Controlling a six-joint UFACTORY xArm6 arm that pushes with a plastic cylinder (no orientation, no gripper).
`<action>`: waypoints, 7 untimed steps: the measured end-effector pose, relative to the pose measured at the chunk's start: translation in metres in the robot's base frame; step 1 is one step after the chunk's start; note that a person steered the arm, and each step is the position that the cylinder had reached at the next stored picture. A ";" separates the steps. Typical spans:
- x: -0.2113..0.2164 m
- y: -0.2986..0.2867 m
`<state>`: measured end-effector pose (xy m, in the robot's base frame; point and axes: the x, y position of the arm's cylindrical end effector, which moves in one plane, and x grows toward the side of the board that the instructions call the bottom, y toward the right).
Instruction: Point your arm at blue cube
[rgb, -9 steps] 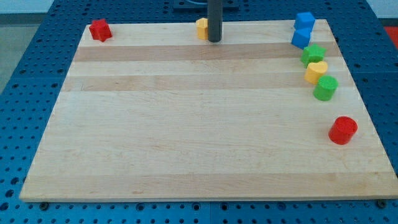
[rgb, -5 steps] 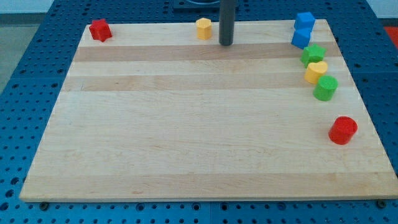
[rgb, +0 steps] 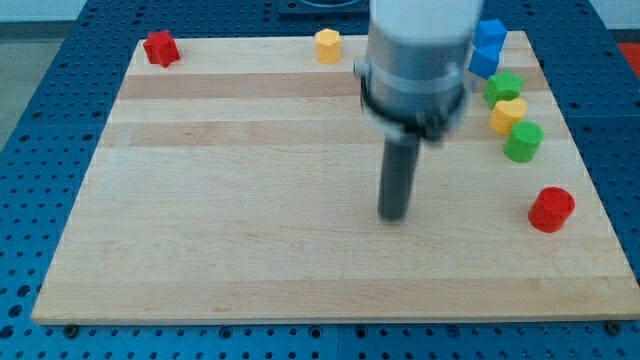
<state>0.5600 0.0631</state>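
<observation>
Wooden desk (rgb: 230, 200) carries it all, my tip (rgb: 393, 217) sits mid-board with nothing held, well apart from the blue cube (rgb: 489, 33) at the view's top right, above green (rgb: 505, 86), yellow (rgb: 507, 114) blocks.

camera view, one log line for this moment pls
my tip mid-board | blue cube view's top right, part hidden by arm | not touching
</observation>
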 end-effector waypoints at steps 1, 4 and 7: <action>0.057 0.045; -0.008 0.280; -0.368 0.280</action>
